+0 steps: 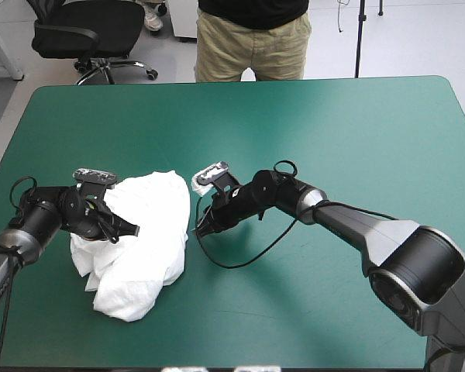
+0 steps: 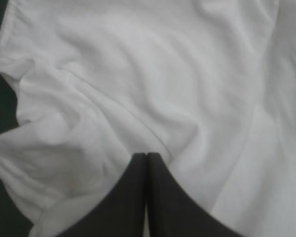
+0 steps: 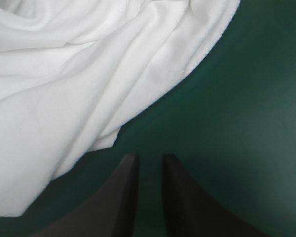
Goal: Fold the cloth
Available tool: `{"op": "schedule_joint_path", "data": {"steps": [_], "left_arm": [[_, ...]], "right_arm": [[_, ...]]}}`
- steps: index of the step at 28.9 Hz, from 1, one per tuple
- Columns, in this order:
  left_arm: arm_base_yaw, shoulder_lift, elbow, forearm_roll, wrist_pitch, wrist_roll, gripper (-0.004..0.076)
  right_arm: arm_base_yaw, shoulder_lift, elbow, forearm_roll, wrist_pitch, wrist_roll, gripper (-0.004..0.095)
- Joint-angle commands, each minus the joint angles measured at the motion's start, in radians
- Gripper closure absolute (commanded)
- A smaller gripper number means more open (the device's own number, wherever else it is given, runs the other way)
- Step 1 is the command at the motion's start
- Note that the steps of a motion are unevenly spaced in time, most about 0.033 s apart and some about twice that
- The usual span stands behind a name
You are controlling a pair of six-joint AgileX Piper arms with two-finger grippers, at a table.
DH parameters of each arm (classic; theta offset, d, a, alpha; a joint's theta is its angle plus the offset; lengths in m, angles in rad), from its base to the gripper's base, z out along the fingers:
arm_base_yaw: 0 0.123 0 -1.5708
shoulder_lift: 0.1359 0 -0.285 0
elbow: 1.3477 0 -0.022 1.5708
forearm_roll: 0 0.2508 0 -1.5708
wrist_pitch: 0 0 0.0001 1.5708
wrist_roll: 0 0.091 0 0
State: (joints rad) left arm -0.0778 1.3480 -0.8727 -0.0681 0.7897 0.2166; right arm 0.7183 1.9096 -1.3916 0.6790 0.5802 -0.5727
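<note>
From above, the T-shirt lies as a crumpled white heap on the table, toward its front left corner, well away from the far and right edges. The left arm reaches in low from the table's left edge, lying almost flat. The left gripper hovers over the heap's left side. The right arm stretches across from the front right corner, bent at the elbow, its forearm running level over the cover. The right gripper is a little above the table, just beside the heap's right edge.

Looking along the left gripper, its black fingers are pressed together into one point, tips above the wrinkled T-shirt, which fills nearly everything ahead. I cannot tell whether a fold is pinched between them.

Looking along the right gripper, its fingers stand a narrow gap apart with only the teal-green cover showing between them. The T-shirt drapes in soft folds just ahead and to one side, its edge close to the fingertips but not touching them.
</note>
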Motion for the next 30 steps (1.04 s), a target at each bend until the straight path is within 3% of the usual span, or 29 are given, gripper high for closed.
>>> {"op": "schedule_joint_path", "data": {"steps": [1, 8, 12, 21, 26, 27, 30], "left_arm": [[0.0, -0.026, -0.032, -0.008, -0.021, -0.009, 0.0741], [0.0, -0.026, -0.032, -0.008, 0.001, -0.009, 0.0741], [0.0, -0.026, -0.032, -0.008, 0.001, -0.009, 0.0741], [0.0, -0.026, -0.032, -0.008, 0.001, -0.009, 0.0741], [-0.002, -0.026, -0.032, -0.025, 0.001, -0.011, 0.0735], [-0.002, -0.028, -0.032, -0.038, 0.001, -0.014, 0.0724], [-0.002, -0.032, -0.044, -0.061, 0.034, -0.014, 0.0574]], "right_arm": [[-0.045, -0.053, -0.09, -0.05, 0.052, 0.092, 0.0561], [-0.241, -0.106, -0.167, -0.14, 0.317, 0.163, 0.0601], [-0.334, -0.181, -0.167, -0.286, 0.448, 0.212, 0.0601], [-0.471, -0.437, -0.167, -0.582, 0.611, 0.387, 0.0601], [-0.542, -0.581, -0.164, -0.669, 0.667, 0.449, 0.0601], [-0.553, -0.604, -0.164, -0.671, 0.667, 0.449, 0.0601], [-0.596, -0.691, -0.164, -0.679, 0.667, 0.458, 0.0601]]}}
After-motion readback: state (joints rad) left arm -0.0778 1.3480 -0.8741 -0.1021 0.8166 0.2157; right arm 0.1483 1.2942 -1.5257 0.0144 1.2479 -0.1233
